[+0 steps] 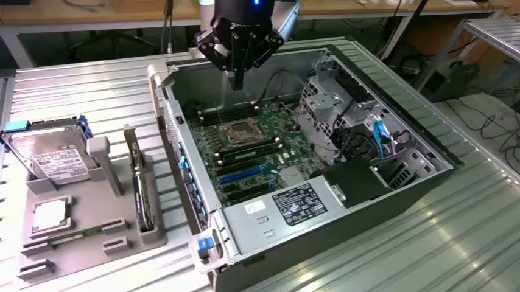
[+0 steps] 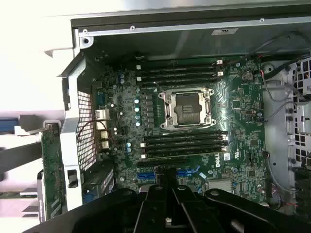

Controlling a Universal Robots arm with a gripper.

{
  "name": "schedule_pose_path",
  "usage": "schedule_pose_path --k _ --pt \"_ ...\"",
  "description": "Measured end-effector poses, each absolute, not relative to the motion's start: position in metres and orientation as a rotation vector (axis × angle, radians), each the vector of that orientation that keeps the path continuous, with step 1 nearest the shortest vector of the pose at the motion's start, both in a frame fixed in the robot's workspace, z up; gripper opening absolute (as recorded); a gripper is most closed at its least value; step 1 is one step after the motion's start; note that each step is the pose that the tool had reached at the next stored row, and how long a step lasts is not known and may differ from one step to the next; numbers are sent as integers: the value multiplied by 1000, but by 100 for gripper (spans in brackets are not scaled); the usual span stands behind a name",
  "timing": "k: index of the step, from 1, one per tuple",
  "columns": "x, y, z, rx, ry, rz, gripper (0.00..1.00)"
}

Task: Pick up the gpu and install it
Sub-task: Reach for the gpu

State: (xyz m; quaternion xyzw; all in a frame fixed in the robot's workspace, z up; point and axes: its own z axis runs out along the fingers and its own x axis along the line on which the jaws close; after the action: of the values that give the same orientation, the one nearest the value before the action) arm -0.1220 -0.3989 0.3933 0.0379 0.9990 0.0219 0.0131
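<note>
Exterior view: hand (image 1: 236,82) hangs over far end of open computer case (image 1: 243,225), fingers pressed together, holding nothing. Gpu (image 1: 143,193) stands on edge in grey holder tray (image 1: 89,243) on desk (image 1: 81,91), outside case at exterior view's left, well apart from hand. Hard drive (image 1: 49,158) sits in same tray. Judged step: pick-up not yet begun. Your grasp calls for fingers parted to straddle card's thin upper edge, clear of case wall just beside it. Wrist view: motherboard (image 2: 233,145) exposed, blue slots (image 2: 146,174) appear free.
</note>
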Motion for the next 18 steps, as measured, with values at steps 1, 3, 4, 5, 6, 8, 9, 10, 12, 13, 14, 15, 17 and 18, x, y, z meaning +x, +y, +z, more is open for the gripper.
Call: schedule_pose_path --k 1,3,4,5,6,8,9,10,12,13,14,15,17,18 --pt "-122 -399 393 118 3113 68 11" --pt "-123 -399 393 118 3112 68 11" --pt "-123 -399 393 118 3113 68 11" --pt "-123 -399 393 118 3112 68 11" --pt "-123 -399 393 118 3112 68 11" --pt "-124 -399 393 118 3112 68 11" --pt "-124 -399 393 118 3112 68 11" --pt "-125 -399 393 118 3113 68 11" --pt "-125 -399 393 118 3112 68 11" --pt "-125 -399 393 118 3112 68 11" --pt "-125 -399 393 118 3112 68 11" --pt "-126 -399 393 118 3113 68 11" --pt "-126 -399 393 118 3113 68 11" --pt "-127 -399 393 118 3112 68 11"
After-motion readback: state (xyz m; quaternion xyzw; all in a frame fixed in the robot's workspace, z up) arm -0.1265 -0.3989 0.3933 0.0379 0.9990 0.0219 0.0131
